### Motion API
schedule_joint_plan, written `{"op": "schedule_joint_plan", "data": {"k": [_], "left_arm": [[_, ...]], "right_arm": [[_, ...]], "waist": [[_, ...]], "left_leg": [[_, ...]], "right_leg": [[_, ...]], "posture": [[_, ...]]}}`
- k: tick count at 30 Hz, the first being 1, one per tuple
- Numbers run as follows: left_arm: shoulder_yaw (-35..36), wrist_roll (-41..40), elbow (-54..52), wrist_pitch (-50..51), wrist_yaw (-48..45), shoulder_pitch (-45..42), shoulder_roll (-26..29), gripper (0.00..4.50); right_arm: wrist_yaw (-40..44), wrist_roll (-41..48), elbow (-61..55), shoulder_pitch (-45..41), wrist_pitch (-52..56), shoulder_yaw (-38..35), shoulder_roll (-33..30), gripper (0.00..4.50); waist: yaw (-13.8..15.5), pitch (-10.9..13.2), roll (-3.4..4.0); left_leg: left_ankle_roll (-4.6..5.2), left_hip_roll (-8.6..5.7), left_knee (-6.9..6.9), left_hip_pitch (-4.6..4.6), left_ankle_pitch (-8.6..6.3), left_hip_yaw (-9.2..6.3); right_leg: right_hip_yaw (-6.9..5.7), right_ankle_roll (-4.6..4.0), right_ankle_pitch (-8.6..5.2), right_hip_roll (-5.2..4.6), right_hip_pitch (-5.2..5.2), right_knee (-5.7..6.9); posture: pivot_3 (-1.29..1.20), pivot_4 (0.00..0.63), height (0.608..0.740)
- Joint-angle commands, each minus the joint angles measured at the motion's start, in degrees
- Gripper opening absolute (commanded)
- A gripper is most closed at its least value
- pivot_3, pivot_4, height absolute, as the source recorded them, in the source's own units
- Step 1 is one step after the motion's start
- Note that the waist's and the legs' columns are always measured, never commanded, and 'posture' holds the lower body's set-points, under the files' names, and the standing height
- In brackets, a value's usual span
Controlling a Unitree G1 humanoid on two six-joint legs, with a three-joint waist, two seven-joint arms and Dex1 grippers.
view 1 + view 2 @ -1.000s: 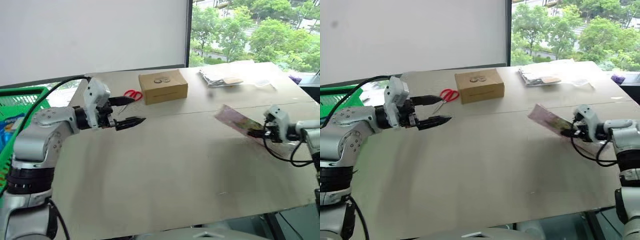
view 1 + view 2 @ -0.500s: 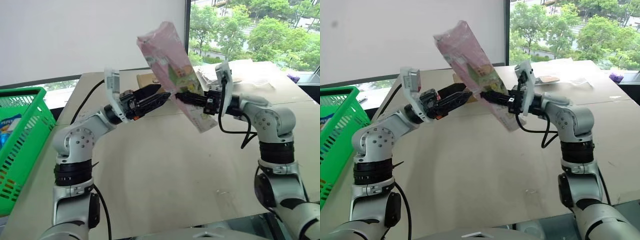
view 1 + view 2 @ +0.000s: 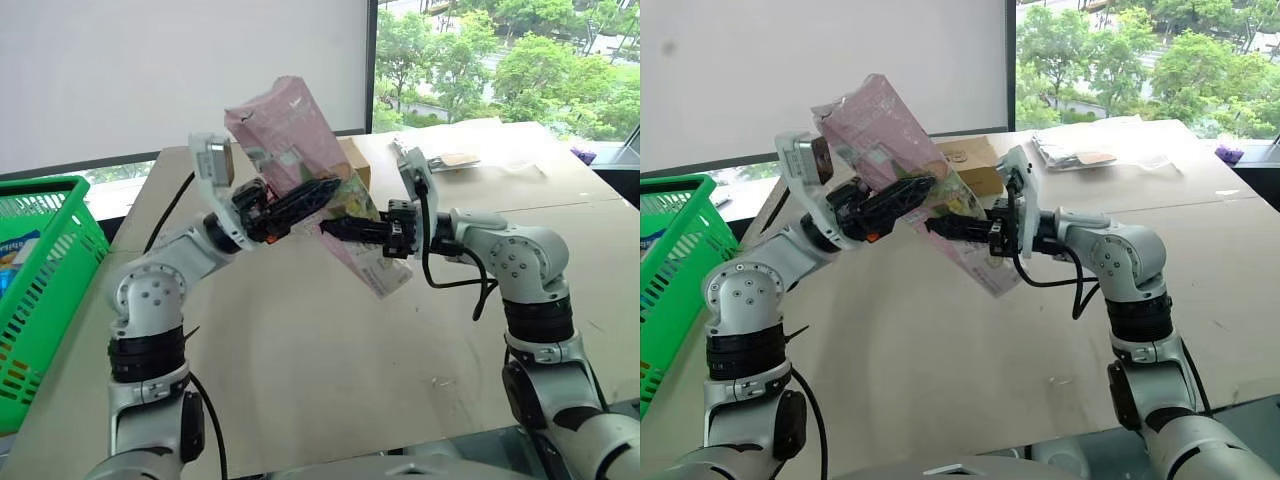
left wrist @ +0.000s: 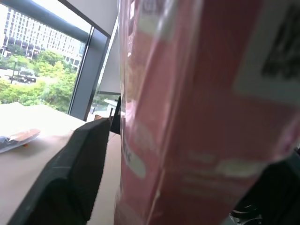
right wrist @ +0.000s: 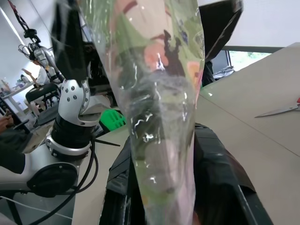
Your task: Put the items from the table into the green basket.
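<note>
Spanning the scene, the table (image 3: 330,370) has the green basket (image 3: 45,290) beside its 9 o'clock edge. The small brown cardboard box (image 3: 975,165) sits toward 12 o'clock. The pink packet (image 3: 300,165) is raised above the table centre, tilted. The right gripper (image 3: 335,228) is clamped on the packet's lower part. The left gripper (image 3: 318,190) has its fingers straddling the packet; contact cannot be determined.
</note>
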Motion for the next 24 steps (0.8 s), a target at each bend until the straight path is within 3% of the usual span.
{"op": "schedule_joint_plan", "data": {"k": [1, 5, 7, 12, 17, 20, 22, 24], "left_arm": [[-1.1, -0.1, -2.1, -1.2, -0.4, -0.6, -0.5, 2.03], [-1.2, 4.5, 0.3, -6.8, 1.0, -2.3, -2.4, 0.14], [-0.7, 6.7, 1.3, -9.5, 2.3, -3.5, -3.6, 0.12], [-0.4, 12.8, 2.3, -10.9, 5.4, -4.8, -0.5, 0.12], [-2.1, 29.3, 11.0, -18.8, 8.3, -10.2, 9.9, 0.12], [-6.2, 42.2, 19.2, -24.5, 12.9, -15.6, 15.6, 0.12], [-11.8, 55.5, 24.0, -32.1, 16.5, -18.8, 21.8, 0.12], [-12.5, 62.7, 28.2, -34.8, 23.2, -23.7, 25.1, 0.12]], "right_arm": [[0.0, 2.5, -1.6, -1.6, -0.8, -1.0, -0.2, 2.15], [0.6, 3.9, -2.6, -0.7, -0.2, -1.3, -2.1, 4.22], [0.7, 3.6, -3.1, 1.1, -0.5, -1.3, -3.8, 4.50], [3.6, -0.7, -5.1, 7.0, -8.1, -0.9, -10.9, 4.50], [5.7, -12.0, -1.5, 10.7, -22.4, 2.5, -16.9, 4.50], [6.0, -13.7, -0.8, 11.6, -27.4, 3.3, -15.5, 4.50], [5.0, -10.9, -2.5, 11.1, -27.2, 2.3, -12.5, 4.50], [4.5, -11.1, -3.8, 10.0, -27.2, 3.3, -11.1, 4.50]], "waist": [[0.1, 0.0, 0.00], [0.1, 0.0, 0.00], [0.3, 0.0, 0.00], [0.5, 0.0, -0.01], [0.1, 0.0, 0.05], [0.4, 0.1, 0.00], [0.2, 0.1, 0.00], [0.2, 0.1, -0.05]], "left_leg": [[0.00, 0.00, 0.00, -0.01, 0.00, -0.01], [0.01, -0.01, 0.00, 0.00, 0.00, 0.01], [0.00, 0.00, -0.01, 0.01, 0.00, 0.01], [0.02, 0.00, -0.03, -0.04, -0.01, -0.01], [0.01, 0.03, -0.06, 0.01, 0.00, 0.03], [0.00, 0.04, -0.08, 0.04, 0.00, 0.02], [-0.01, 0.04, -0.11, 0.04, 0.01, 0.04], [-0.03, 0.04, -0.20, 0.01, 0.02, 0.05]], "right_leg": [[-0.01, 0.00, 0.00, 0.00, 0.00, -0.01], [0.00, 0.00, 0.00, 0.00, 0.02, -0.05], [0.01, 0.00, 0.00, 0.00, 0.02, -0.05], [-0.03, 0.00, 0.00, -0.01, 0.03, -0.11], [-0.01, 0.00, -0.01, 0.07, 0.00, -0.06], [-0.02, 0.01, -0.01, 0.08, 0.04, -0.10], [0.04, 0.01, -0.01, 0.08, 0.02, -0.09], [0.06, 0.00, 0.00, 0.09, -0.06, -0.09]], "posture": [[-0.08, 0.000, 0.740], [-0.08, 0.000, 0.740], [-0.08, 0.000, 0.740], [-0.09, 0.000, 0.740], [-0.09, 0.000, 0.740], [-0.07, 0.000, 0.740], [-0.06, 0.000, 0.740], [-0.06, 0.000, 0.740]]}}
